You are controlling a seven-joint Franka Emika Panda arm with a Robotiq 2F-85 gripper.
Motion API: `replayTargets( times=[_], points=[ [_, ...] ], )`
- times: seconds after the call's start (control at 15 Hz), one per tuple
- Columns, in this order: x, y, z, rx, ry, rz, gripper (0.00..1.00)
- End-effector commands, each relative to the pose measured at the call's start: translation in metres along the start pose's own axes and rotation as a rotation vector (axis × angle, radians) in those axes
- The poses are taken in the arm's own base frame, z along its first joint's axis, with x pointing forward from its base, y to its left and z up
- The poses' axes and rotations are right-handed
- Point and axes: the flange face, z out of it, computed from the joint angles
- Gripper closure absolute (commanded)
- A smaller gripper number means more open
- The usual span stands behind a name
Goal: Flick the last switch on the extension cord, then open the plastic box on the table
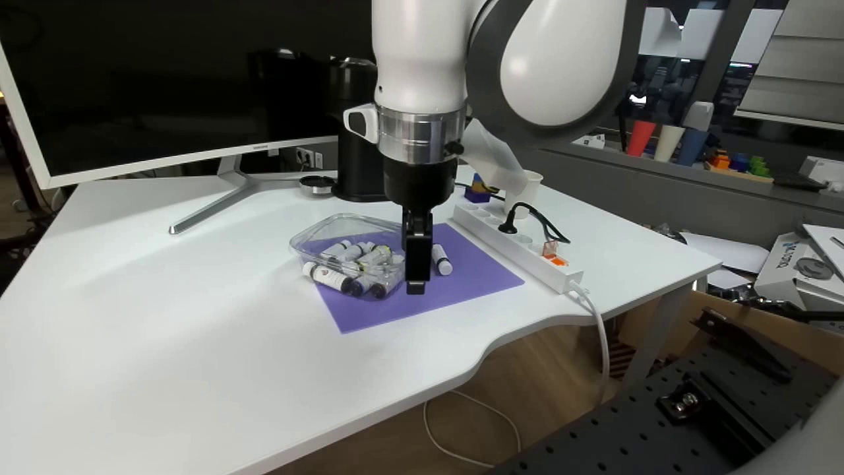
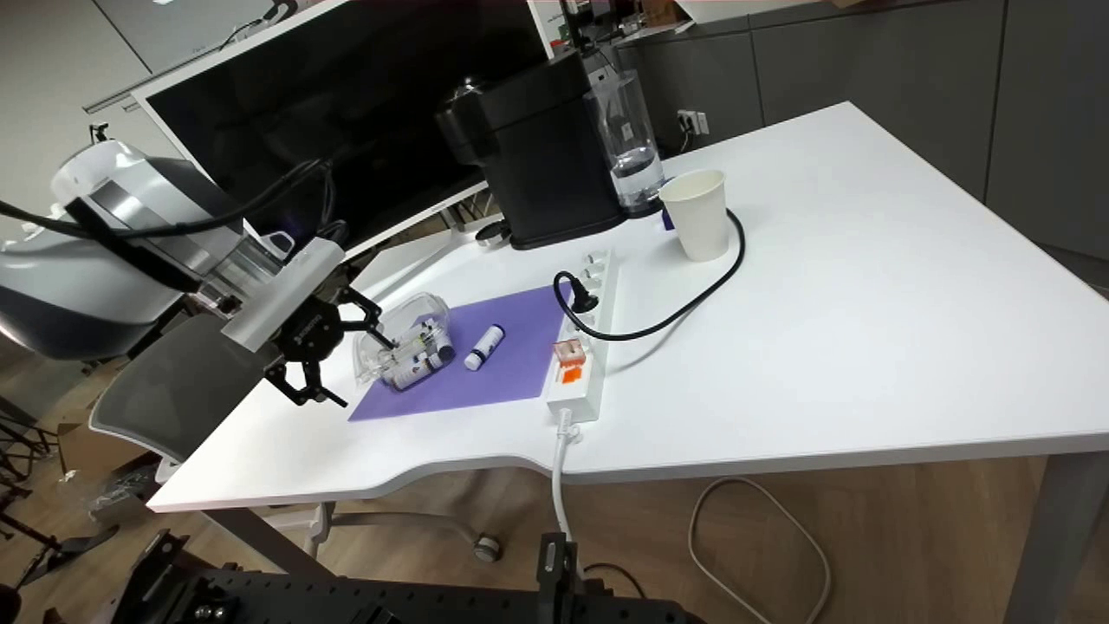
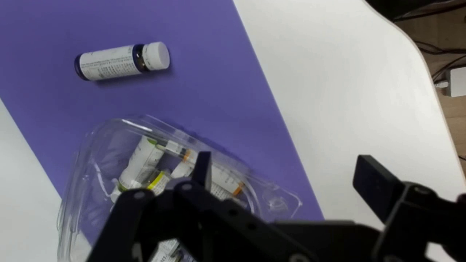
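The clear plastic box (image 1: 349, 247) holds several small vials and lies on the purple sheet; it also shows in an exterior view (image 2: 424, 325) and in the wrist view (image 3: 109, 160). I cannot tell whether its lid is closed. My gripper (image 2: 364, 371) is open and above the box's near side; in the wrist view (image 3: 284, 163) one finger is over the vials, the other over the white table (image 3: 309, 72), and a clear corner tab shows between them. The white extension cord (image 1: 511, 254) lies right of the sheet, with an orange switch (image 1: 559, 261) beside a raised reddish cover (image 2: 569, 351).
A loose vial (image 3: 113, 62) lies on the purple sheet (image 1: 468, 270) beside the box. A black machine (image 2: 554, 147), a monitor (image 1: 165, 79) and a paper cup (image 2: 697, 217) stand behind. A black plug cable (image 2: 667, 321) loops from the strip. The table's curved edge is near.
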Motion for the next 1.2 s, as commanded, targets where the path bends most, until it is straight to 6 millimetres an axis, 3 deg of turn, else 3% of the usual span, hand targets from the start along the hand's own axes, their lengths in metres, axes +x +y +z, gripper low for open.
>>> replayTargets(
  times=[0.0, 0.73, 1.13],
  points=[
    [0.008, -0.003, 0.0, -0.021, 0.035, 0.015, 0.0],
    [0.013, 0.011, -0.003, -0.098, 0.067, 0.027, 0.0],
    [0.016, 0.014, 0.008, -0.122, 0.057, 0.036, 0.0]
  ],
)
